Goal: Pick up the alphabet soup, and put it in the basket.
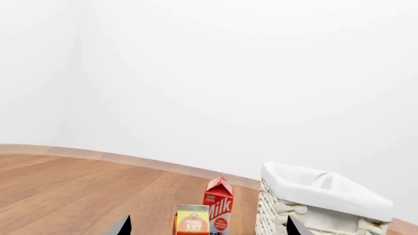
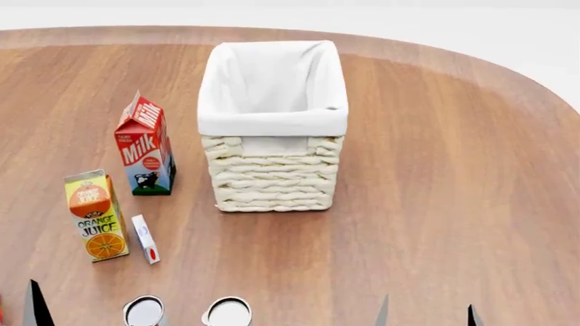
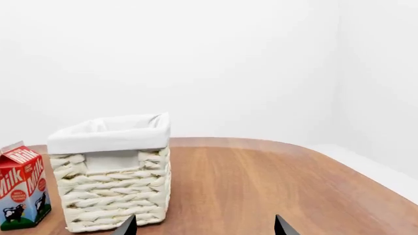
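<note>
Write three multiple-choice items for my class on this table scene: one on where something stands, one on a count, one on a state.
1. Where does the milk carton stand, seen from the head camera?
A. left of the basket
B. inside the basket
C. right of the basket

2. How many upright drink cartons are on the table?
A. one
B. two
C. four

3. What is in the basket?
A. a can
B. a carton
C. nothing visible

Answers:
1 A, it stands to the basket's left.
2 B, milk carton and orange juice carton.
3 C, only its white lining shows.
</note>
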